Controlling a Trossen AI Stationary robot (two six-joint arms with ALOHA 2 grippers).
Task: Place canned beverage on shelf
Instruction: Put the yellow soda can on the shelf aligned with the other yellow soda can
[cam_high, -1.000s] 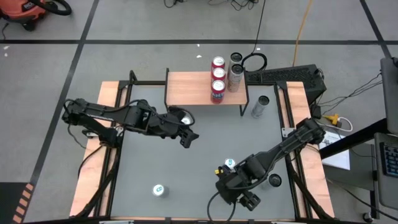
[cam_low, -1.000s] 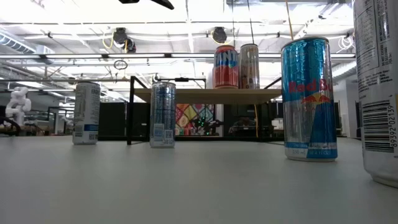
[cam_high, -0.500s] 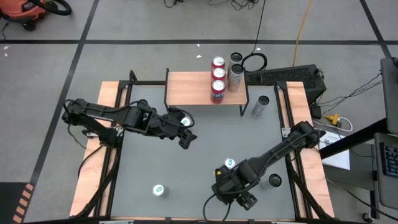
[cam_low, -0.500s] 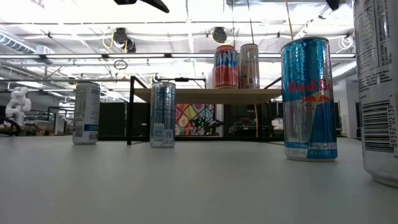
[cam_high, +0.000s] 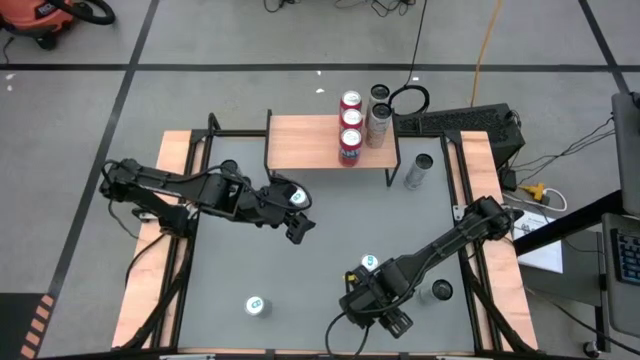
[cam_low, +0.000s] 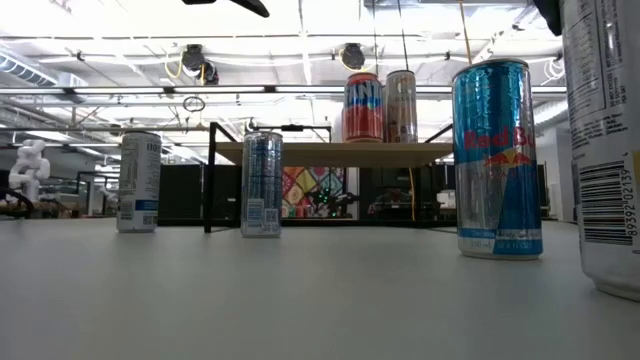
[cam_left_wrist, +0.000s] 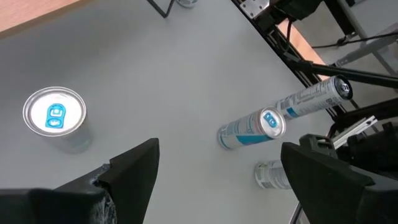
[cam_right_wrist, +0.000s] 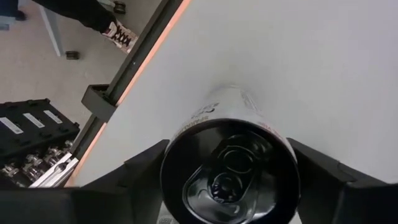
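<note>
The shelf (cam_high: 310, 142) stands at the table's far side and carries three red cans (cam_high: 350, 118) and two silver ones (cam_high: 378, 112); it also shows in the low view (cam_low: 330, 152). My right gripper (cam_high: 390, 315) is near the front edge, shut on a white can with a dark top (cam_right_wrist: 230, 174), which looms at the low view's right (cam_low: 605, 150). My left gripper (cam_high: 297, 228) hangs open and empty mid-table, just near of a blue-topped can (cam_high: 297, 195), which also shows in the left wrist view (cam_left_wrist: 54, 115). My right gripper has the white can's upper wall (cam_right_wrist: 186, 134) between its two fingers, one on each side. The fingers come from above, pointing down. The can stands nearly upright with its bottom (cam_low: 610, 290) at the table; whether it is clear of it I cannot tell.
More cans stand on the table: a blue-topped one (cam_high: 369, 263) next to my right gripper, one at the front left (cam_high: 256, 305), a dark-topped one (cam_high: 437, 290) at the right, and a silver one (cam_high: 418, 170) right of the shelf. Wooden side boards (cam_high: 150, 250) flank the table.
My right gripper has moved a little lower. The white can between its fingers has shifted and tipped slightly in the low view.
</note>
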